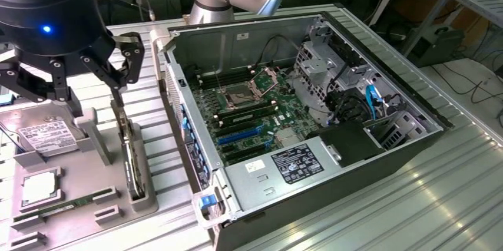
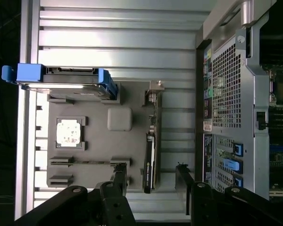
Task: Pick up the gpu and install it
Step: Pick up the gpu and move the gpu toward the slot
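Observation:
The gpu (image 1: 131, 155) stands on its edge in a slot of the grey parts holder (image 1: 86, 215), to the exterior view's left of the computer case. It is a thin dark card with a silvery bracket at its far end. In the wrist view the gpu (image 2: 151, 150) shows edge-on. My gripper (image 1: 96, 95) hangs just above the card's far end, open, with nothing held. In the wrist view my gripper (image 2: 151, 181) has one dark finger (image 2: 119, 176) on each side of the card's line, apart from it.
The open computer case (image 1: 409, 95) lies on its side with the motherboard (image 1: 251, 109) exposed. On the holder are a white-labelled hard drive (image 1: 43, 136), a processor chip (image 1: 37, 186) and a green memory stick (image 1: 59, 208). A slatted metal table (image 1: 440, 204) carries everything.

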Tool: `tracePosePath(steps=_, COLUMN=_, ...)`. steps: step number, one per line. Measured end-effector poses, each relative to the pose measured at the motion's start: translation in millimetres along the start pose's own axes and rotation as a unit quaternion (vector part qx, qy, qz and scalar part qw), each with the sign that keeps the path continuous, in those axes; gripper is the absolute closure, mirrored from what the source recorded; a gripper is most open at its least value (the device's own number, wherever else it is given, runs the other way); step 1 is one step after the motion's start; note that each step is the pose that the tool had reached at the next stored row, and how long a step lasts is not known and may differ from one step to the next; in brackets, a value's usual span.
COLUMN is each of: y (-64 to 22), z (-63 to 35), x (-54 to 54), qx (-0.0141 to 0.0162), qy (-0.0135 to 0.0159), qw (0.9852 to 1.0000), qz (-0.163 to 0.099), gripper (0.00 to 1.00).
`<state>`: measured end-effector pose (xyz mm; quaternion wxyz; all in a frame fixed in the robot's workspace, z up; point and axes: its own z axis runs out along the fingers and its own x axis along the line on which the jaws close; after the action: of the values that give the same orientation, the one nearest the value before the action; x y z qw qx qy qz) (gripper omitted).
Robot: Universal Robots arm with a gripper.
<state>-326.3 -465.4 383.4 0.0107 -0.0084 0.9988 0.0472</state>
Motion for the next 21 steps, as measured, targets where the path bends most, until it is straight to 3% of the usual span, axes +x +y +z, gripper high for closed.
tracePosePath(steps=9, y=-1.2, z=12.5, x=0.3, qx=0.0000, qy=0.0000, qw=1.0000, qz=0.000, gripper=0.46)
tracePosePath(steps=15, y=-2.2, z=26.7, x=0.6, qx=0.0000, qy=-0.0001, qw=1.0000, qz=0.000, gripper=0.46)
tracePosePath(steps=21, y=0.9, z=31.9, x=0.7, qx=0.0000, qy=0.0000, qw=1.0000, qz=0.000, gripper=0.46)
